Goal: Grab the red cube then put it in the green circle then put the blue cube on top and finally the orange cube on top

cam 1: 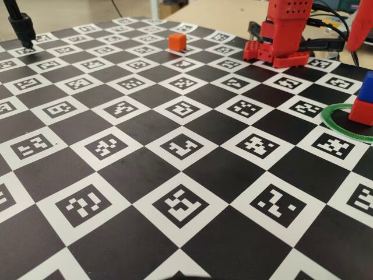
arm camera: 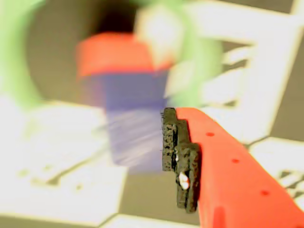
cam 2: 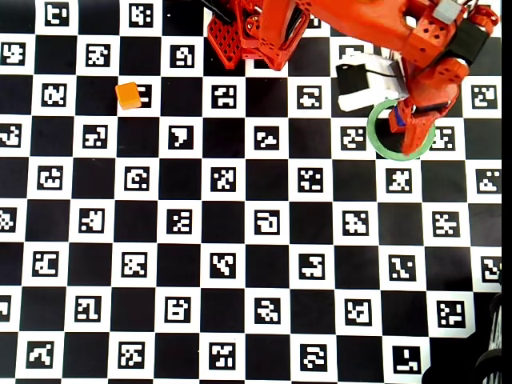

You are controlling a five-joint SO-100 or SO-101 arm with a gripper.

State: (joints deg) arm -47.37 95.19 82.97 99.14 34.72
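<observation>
Pincer (cam 2: 410, 128): red, hovering above the green circle (cam 2: 378, 139) in the overhead view, covering most of the ring's inside. Wrist view shows one red finger (arm camera: 228, 166) with a dark ridged pad on its inner face; the second finger is out of frame, so whether it is released or clenched cannot be told. The pad sits just beside the blue cube (arm camera: 133, 123), contact not discernible through heavy blur.

Red cube (cam 1: 361, 111): inside the green circle (cam 1: 344, 129) at the right edge of the fixed view, resting on the table (cam 1: 175, 175).

Blue cube (cam 1: 367, 87): stacked on the red cube, partly cut off by the frame edge. Only a small blue patch (cam 2: 395, 118) shows beside the pincer from overhead.

Orange cube (cam 1: 177, 41): alone on the table, far side in the fixed view, well apart from the ring; upper left in the overhead view (cam 2: 128, 95), on a black square's edge.

Table: black and white checkerboard, each white square bearing a coded marker.

Arm base (cam 1: 277, 52): red, at the table's far edge in the fixed view.
</observation>
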